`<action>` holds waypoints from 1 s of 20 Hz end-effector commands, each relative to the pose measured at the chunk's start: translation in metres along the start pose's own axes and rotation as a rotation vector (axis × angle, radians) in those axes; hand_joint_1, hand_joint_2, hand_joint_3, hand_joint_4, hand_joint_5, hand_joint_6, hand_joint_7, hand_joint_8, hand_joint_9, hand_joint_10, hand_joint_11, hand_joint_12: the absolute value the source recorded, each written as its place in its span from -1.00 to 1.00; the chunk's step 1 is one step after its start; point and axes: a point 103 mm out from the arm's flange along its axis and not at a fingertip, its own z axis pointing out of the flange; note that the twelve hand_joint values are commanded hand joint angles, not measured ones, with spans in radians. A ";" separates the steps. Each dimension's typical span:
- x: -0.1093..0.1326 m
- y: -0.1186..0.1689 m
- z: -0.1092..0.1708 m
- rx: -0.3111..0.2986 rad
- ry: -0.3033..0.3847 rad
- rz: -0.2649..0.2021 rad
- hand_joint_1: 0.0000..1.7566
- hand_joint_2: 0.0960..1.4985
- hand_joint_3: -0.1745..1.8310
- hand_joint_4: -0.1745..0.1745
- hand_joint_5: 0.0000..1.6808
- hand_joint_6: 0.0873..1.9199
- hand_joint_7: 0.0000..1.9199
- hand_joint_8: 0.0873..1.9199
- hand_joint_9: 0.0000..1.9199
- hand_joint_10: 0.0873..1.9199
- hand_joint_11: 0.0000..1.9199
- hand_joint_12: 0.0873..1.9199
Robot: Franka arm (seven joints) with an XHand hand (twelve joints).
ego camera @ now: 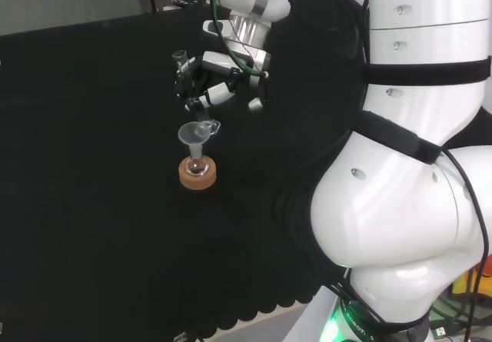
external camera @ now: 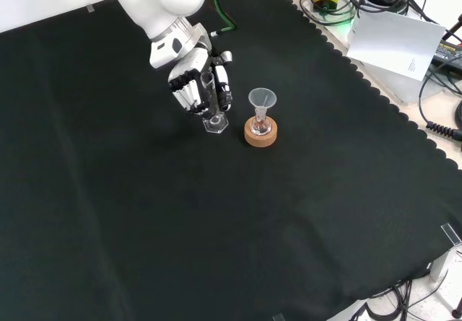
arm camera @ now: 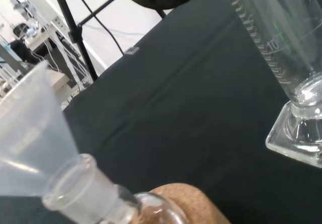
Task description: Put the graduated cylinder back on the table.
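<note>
fingers of the hand (external camera: pixel 198 83) are curling round the cylinder (external camera: pixel 214 116), beside the flask (external camera: pixel 260 126); lowering it upright until its base is sitting flat should go before letting go.

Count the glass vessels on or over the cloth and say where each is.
2. The graduated cylinder is in the hand, upright, its base near the cloth. The flask stands on the cork ring with a funnel in its neck. Clear ware elsewhere could escape notice.

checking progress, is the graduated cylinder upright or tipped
Roughly upright: the graduated cylinder hangs base-down in the robot hand, beside the funnel.
</note>
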 end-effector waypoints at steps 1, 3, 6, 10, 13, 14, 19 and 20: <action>-0.015 -0.003 -0.002 -0.053 -0.002 -0.003 0.44 0.41 -0.82 -1.00 0.23 -0.10 0.11 -0.11 0.60 -1.00 0.43 -0.37; -0.020 -0.007 -0.002 -0.068 0.007 0.003 0.44 0.41 -0.82 -1.00 0.22 -0.09 0.10 -0.11 0.60 -1.00 0.42 -0.37; -0.028 -0.012 -0.003 -0.078 0.010 0.012 0.44 0.41 -0.82 -1.00 0.22 -0.09 0.10 -0.10 0.59 -1.00 0.42 -0.37; -0.037 -0.018 -0.004 -0.101 0.016 0.021 0.44 0.41 -0.82 -1.00 0.22 -0.08 0.10 -0.10 0.59 -1.00 0.42 -0.37; -0.042 -0.022 -0.003 -0.124 0.021 0.024 0.44 0.41 -0.82 -1.00 0.22 -0.08 0.10 -0.10 0.59 -1.00 0.41 -0.36; -0.044 -0.023 -0.002 -0.130 0.020 0.025 0.44 0.41 -0.82 -1.00 0.22 -0.08 0.10 -0.09 0.59 -1.00 0.41 -0.36; -0.049 -0.026 0.002 -0.143 0.021 0.035 0.44 0.42 -0.82 -1.00 0.21 -0.06 0.08 -0.08 0.58 -1.00 0.40 -0.36; -0.050 -0.026 0.002 -0.145 0.021 0.037 0.44 0.42 -0.82 -1.00 0.20 -0.06 0.08 -0.07 0.58 -1.00 0.40 -0.36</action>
